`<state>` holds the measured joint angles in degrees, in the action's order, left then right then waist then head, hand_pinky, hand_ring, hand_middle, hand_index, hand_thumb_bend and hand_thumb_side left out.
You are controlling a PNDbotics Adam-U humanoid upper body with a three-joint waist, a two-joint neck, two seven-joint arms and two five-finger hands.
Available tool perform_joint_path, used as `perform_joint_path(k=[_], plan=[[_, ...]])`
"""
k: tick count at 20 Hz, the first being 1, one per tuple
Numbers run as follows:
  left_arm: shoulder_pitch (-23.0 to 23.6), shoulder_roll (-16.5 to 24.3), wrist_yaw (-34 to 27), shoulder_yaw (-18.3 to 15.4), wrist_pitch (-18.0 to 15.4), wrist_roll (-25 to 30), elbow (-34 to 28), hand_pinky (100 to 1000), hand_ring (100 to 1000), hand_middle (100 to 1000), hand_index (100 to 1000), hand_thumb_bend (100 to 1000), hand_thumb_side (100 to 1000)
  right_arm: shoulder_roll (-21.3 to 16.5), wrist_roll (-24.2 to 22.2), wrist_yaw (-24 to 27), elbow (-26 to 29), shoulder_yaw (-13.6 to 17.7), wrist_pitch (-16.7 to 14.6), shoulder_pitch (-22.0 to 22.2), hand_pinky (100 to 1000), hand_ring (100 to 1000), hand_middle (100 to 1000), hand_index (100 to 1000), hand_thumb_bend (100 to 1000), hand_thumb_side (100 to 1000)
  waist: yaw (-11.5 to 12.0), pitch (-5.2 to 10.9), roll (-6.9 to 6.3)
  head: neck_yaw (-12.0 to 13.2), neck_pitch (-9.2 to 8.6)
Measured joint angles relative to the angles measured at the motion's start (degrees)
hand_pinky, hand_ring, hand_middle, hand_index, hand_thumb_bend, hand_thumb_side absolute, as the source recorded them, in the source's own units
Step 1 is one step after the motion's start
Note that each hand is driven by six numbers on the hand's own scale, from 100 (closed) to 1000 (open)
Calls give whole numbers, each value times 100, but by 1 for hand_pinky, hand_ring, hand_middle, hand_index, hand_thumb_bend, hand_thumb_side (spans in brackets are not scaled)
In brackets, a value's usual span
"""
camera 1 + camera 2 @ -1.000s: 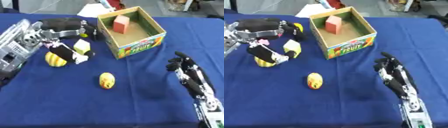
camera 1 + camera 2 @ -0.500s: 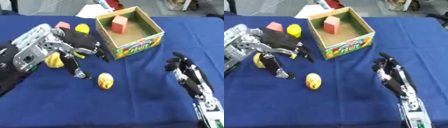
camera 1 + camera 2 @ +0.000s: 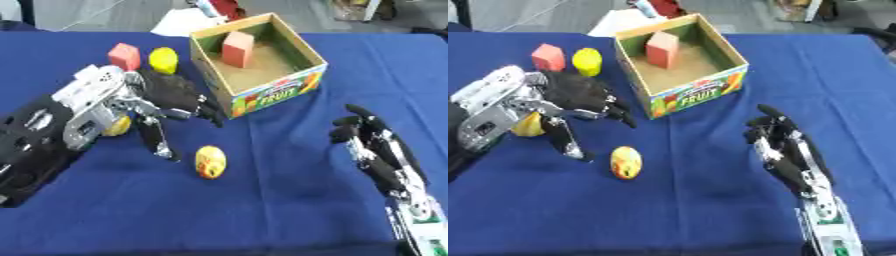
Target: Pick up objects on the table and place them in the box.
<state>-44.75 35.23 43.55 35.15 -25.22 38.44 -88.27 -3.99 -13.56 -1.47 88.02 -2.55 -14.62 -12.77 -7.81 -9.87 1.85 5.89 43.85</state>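
An open cardboard fruit box (image 3: 273, 93) stands at the back centre with a salmon block (image 3: 236, 48) inside. Left of it on the blue cloth lie a red block (image 3: 124, 55) and a round yellow piece (image 3: 163, 59). A yellow-orange egg-shaped object (image 3: 210, 161) lies in front. My left hand (image 3: 169, 92) hovers between them, open, its fingers spread toward the box's front corner and down beside the egg, holding nothing. A yellow object (image 3: 118, 125) is partly hidden under its wrist. My right hand (image 3: 376, 148) rests open at the right, fingers up.
White paper (image 3: 182, 21) and a red item (image 3: 227, 6) lie beyond the box at the table's far edge. The blue cloth (image 3: 289, 200) covers the whole table.
My left hand has come down and shifted slightly, uncovering the red block and yellow piece, its open fingers now near the egg. The right hand has not moved.
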Motion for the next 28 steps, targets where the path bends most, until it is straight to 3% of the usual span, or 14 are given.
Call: perform_joint_path(k=[11,19,23,28], plan=[[-24,-460,381,44,-368,-368,364,823,777,777,888,455,201,7,-4,0,-1,-1,1,15,645,642,659,898,100,423,-57,0,0,7,0],[-32,-606,425,69,-388,-388,601,805,742,733,763,395,197,16,-5,0,-1,-1,2,15,644,642,658,896,100,423,-97,0,0,25,0],[-34,-606,327,69,-304,-304,678,785,691,667,681,345,192,17,-5,0,-1,-1,3,15,645,642,658,895,100,423,-98,0,0,34,0],[-34,-606,209,45,-250,-250,678,761,639,601,516,213,194,17,-5,0,-1,0,3,15,645,641,658,895,100,424,-93,0,0,40,0]])
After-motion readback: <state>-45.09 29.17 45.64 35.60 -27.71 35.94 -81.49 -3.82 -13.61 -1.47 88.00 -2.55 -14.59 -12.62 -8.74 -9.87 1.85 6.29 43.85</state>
